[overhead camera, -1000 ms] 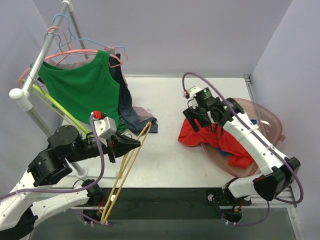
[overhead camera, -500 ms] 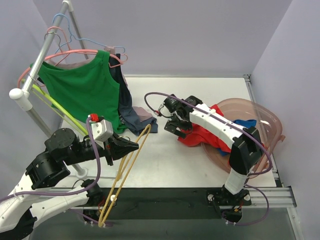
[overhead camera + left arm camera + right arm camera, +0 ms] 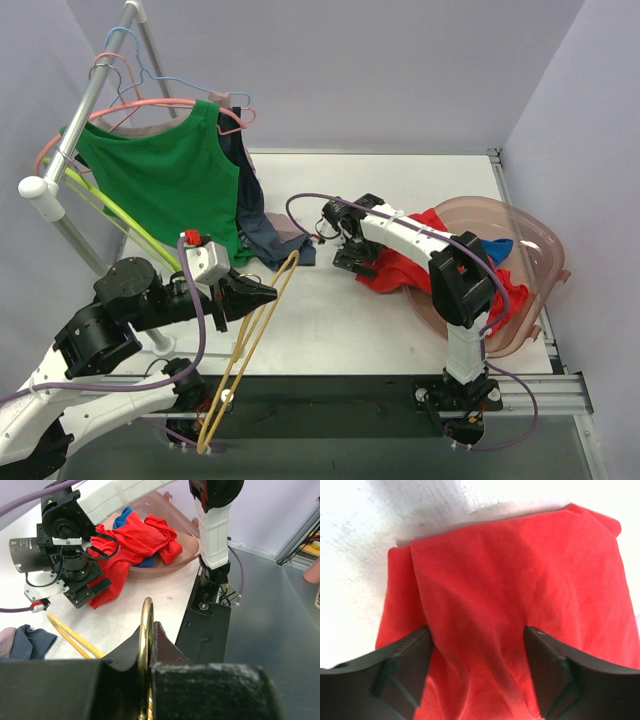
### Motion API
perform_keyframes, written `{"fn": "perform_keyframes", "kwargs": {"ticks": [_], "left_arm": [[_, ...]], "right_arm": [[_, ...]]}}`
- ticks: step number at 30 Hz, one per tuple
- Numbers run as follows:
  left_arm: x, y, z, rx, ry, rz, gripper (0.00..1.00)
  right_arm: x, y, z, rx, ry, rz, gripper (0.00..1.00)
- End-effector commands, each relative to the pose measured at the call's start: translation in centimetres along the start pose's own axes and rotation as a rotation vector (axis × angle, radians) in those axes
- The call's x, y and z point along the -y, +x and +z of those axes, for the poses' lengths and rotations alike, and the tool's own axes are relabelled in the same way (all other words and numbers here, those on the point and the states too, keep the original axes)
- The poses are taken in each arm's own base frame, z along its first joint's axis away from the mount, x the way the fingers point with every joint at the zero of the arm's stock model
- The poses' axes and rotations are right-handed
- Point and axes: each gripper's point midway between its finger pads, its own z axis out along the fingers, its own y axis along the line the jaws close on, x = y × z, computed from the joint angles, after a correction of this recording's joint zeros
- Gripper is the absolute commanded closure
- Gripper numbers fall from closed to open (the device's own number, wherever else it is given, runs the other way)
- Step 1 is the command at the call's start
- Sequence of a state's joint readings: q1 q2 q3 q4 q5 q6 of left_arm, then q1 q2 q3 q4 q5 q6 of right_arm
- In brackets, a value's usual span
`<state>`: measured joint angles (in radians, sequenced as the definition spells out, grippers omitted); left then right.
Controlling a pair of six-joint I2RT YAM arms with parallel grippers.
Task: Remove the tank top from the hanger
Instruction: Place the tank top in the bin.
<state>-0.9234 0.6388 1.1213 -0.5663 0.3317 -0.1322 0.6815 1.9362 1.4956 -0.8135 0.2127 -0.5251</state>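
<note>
A red tank top (image 3: 392, 274) lies crumpled on the table, half spilling out of a pink basin (image 3: 540, 250). My right gripper (image 3: 355, 262) points down at its left edge. In the right wrist view the jaws stand open (image 3: 476, 630) with the red cloth (image 3: 510, 595) spread between and under the fingers. My left gripper (image 3: 268, 292) is shut on a bare yellow hanger (image 3: 255, 335), and the left wrist view shows the hanger's wire (image 3: 145, 625) pinched between the pads. A green tank top (image 3: 165, 180) hangs on a pink hanger at the rack.
A metal clothes rack (image 3: 80, 120) with several hangers stands at the far left. Dark blue and pinkish clothes (image 3: 275, 238) lie on the table below it. A blue garment (image 3: 497, 246) lies in the basin. The left arm's base (image 3: 210, 605) is close to the hanger.
The right arm has swung left from over the basin to the red tank top's left edge, wrist turned down over it. The left gripper and hanger have barely shifted.
</note>
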Motion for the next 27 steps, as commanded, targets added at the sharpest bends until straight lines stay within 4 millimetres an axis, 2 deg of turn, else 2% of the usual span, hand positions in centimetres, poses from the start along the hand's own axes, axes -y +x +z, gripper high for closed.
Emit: {"fn": "perform_keyframes", "kwargs": {"ticks": [1,2,3,4,5,6,8,9,12,16,20,25,27], "left_arm": [[-0.3,-0.6,0.3,0.020,-0.012,0.026,1.00],[-0.3,-0.5,0.3,0.017,-0.011,0.026,1.00],[-0.4,-0.5,0.4,0.015,-0.011,0.025,1.00],[-0.4,-0.4,0.4,0.011,-0.010,0.024,1.00],[-0.3,-0.3,0.4,0.011,-0.010,0.024,1.00],[-0.3,-0.2,0.3,0.009,-0.010,0.022,1.00],[-0.4,-0.1,0.4,0.008,-0.015,0.020,1.00],[-0.5,0.1,0.4,0.009,-0.016,0.020,1.00],[-0.6,0.0,0.3,0.014,-0.022,0.018,1.00],[-0.6,-0.2,0.2,0.020,-0.026,0.021,1.00],[-0.8,-0.5,0.4,0.019,-0.030,0.033,1.00],[-0.8,-0.8,0.6,0.017,-0.029,0.040,1.00],[-0.8,-0.9,0.6,0.018,-0.031,0.043,1.00]], "right_arm": [[-0.1,1.0,0.8,-0.051,-0.041,0.018,0.34],[0.0,1.0,1.1,-0.059,-0.045,0.027,0.39],[0.2,0.9,1.0,-0.055,-0.039,0.035,0.51],[0.7,1.0,1.0,-0.059,-0.027,0.045,0.53],[0.9,1.0,0.8,-0.057,-0.016,0.061,0.61],[1.4,0.7,0.4,-0.042,-0.001,0.078,0.75],[1.8,-0.2,-0.9,0.032,-0.012,0.129,0.84],[2.5,-0.9,-1.5,0.083,0.003,0.168,0.92],[5.1,-1.1,-4.2,0.152,0.112,0.219,1.00],[9.1,0.2,-8.1,0.175,0.306,0.299,1.00],[12.4,3.2,-12.1,0.159,0.491,0.411,1.00],[13.7,7.0,-17.2,0.247,0.580,0.551,1.00],[14.4,9.1,-19.3,0.264,0.636,0.608,1.00]]}}
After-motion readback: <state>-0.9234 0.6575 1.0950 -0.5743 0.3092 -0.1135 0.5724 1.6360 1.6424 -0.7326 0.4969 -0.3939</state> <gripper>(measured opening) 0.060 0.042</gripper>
